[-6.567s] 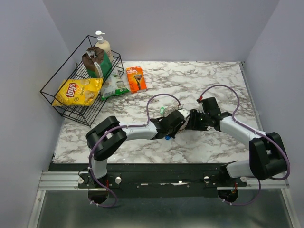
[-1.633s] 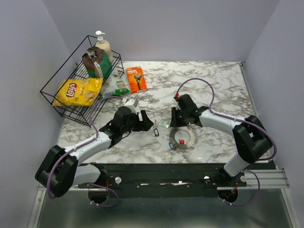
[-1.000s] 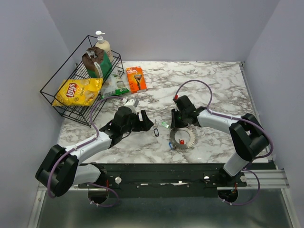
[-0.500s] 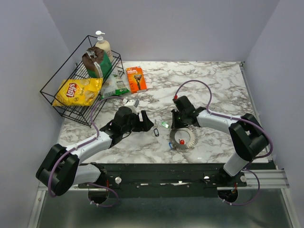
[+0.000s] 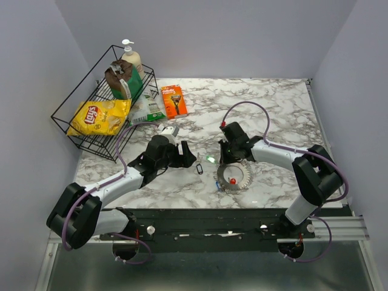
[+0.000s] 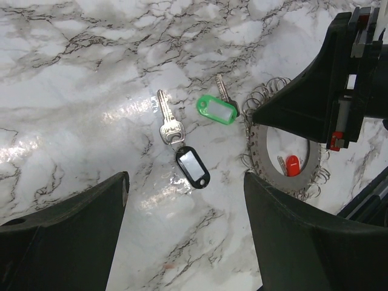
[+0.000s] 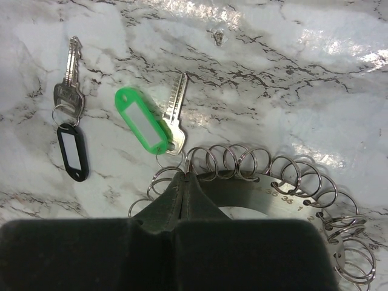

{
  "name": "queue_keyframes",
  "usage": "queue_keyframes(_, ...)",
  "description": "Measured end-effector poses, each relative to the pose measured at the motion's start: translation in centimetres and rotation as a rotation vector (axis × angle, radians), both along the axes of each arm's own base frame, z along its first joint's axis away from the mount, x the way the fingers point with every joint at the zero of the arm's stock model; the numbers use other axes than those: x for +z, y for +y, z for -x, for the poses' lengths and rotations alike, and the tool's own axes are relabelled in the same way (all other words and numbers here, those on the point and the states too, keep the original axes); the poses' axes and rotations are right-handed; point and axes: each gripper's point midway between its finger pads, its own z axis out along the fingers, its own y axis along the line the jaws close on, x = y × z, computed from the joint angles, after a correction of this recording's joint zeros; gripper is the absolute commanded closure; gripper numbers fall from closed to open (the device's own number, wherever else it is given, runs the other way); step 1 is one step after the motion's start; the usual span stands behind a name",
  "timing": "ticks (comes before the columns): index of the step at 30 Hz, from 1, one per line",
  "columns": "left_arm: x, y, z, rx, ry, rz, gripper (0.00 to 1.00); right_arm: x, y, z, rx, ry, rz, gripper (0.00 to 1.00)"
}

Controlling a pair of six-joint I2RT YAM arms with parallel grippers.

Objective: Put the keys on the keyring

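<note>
The keyring (image 7: 270,182) is lying flat on the table (image 5: 273,109) near its front edge. The right gripper (image 7: 185,179) is pressing its clenched tips against the coil's rim. I cannot tell whether those tips are pinching a loop or only touching it. A red tag (image 6: 291,165) is sitting inside the ring, but it is not clear whether it is actually threaded on. The green key (image 7: 143,126) is lying just beside the coil. Its small ring is touching or overlapping the outer loops right at the right gripper's tips, and it is probably not hooked on yet. The black key (image 7: 71,151) is resting loose, apart from the ring. The left gripper (image 6: 185,182) is hovering over it, spread wide and holding nothing. By this look, at least two keys are waiting to be threaded, with the green one being worked on.
</note>
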Motion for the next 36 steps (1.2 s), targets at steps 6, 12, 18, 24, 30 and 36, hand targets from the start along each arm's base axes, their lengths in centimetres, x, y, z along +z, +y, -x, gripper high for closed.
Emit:
queue_keyframes(6,0.7,0.2,0.0,-0.025,-0.037,-0.025,0.15,0.6,-0.1,-0.2,0.038,-0.024,0.015,0.99)
queue_keyframes(12,2.0,0.1,-0.2,-0.046,-0.078,-0.032,0.15,2.7,0.2,-1.0,0.071,-0.083,0.009,0.99)
queue_keyframes(18,3.4,-0.1,0.1,-0.087,-0.127,-0.024,0.15,5.4,0.2,-1.3,0.111,-0.152,-0.004,0.99)
queue_keyframes(24,5.5,-1.0,1.1,-0.182,-0.194,0.012,0.15,8.3,0.5,-0.7,0.208,-0.224,-0.037,0.99)
queue_keyframes(30,8.3,-1.7,2.3,-0.268,-0.284,0.069,0.16,11.7,0.4,0.0,0.283,-0.312,-0.07,0.99)
queue_keyframes(36,10.3,-2.4,3.3,-0.338,-0.344,0.118,0.18,13.9,1.0,1.1,0.373,-0.34,-0.113,0.99)
